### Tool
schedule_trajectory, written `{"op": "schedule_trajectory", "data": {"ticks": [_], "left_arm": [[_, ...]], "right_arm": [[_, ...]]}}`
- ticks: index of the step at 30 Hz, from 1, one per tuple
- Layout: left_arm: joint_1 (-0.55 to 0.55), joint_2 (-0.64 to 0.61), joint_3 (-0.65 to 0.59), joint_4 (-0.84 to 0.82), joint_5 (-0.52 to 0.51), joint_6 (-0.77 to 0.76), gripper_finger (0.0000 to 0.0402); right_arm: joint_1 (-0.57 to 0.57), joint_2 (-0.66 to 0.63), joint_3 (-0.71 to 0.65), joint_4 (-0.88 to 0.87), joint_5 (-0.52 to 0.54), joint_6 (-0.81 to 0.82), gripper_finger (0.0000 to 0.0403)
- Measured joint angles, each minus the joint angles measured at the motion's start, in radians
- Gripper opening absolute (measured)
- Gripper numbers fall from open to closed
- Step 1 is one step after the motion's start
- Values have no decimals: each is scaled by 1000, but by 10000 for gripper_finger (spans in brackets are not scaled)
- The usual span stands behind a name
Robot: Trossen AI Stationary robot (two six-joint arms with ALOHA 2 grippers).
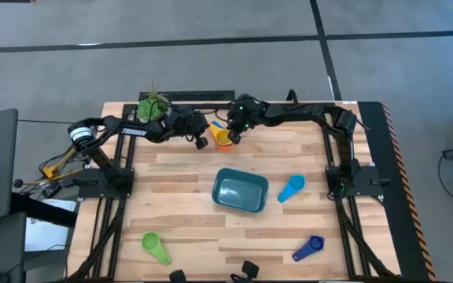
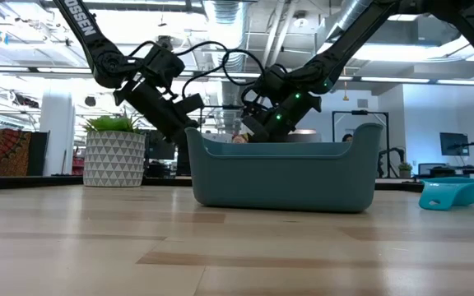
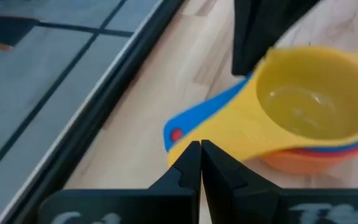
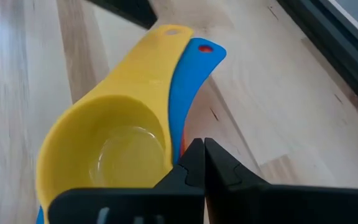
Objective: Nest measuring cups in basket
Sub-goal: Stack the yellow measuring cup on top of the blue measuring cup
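A nested stack of measuring cups (image 1: 222,137), yellow on top with blue, red and orange below, rests on its base at the far middle of the table. Its yellow handle (image 3: 188,149) and blue handle (image 3: 191,121) are splayed apart. My left gripper (image 1: 202,141) is shut just left of the stack, at the handles' ends. My right gripper (image 1: 233,135) is shut just right of the stack. The teal basket (image 1: 241,192) stands nearer, mid-table. In the low view the basket (image 2: 286,173) hides the stack. Single cups lie apart: light blue (image 1: 291,188), dark blue (image 1: 308,248), green (image 1: 155,247). My left gripper has its shut fingertips (image 3: 191,155) at the free end of the yellow handle (image 3: 182,148), coming slanting down from the table's left; I cannot tell whether they touch it. My right gripper sets its shut fingertips (image 4: 194,155) against the side of the stack, where the blue handle (image 4: 180,124) joins the bowl, slanting down from the table's right. The stack sits upright on the table.
A white patterned pot with a green plant (image 1: 154,104) stands at the far edge behind my left arm. A dark rail (image 3: 104,106) runs along the table's far edge close to the stack. Bare wood lies around the basket.
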Motion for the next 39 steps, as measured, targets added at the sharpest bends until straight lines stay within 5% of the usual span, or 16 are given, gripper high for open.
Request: {"op": "schedule_trajectory", "data": {"ticks": [9,21,32,36,39], "left_arm": [[0,-2,0,-154,0,7,0],[20,-2,0,-11,63,49,0],[31,-28,0,-117,66,-3,0],[31,-30,0,-185,212,-123,0],[18,-24,0,-192,229,-130,0]], "right_arm": [[0,0,0,0,0,0,10],[8,0,0,2,1,0,9],[12,0,0,1,2,1,12],[14,0,0,1,-15,-10,10],[22,0,0,1,-46,-49,7]]}}
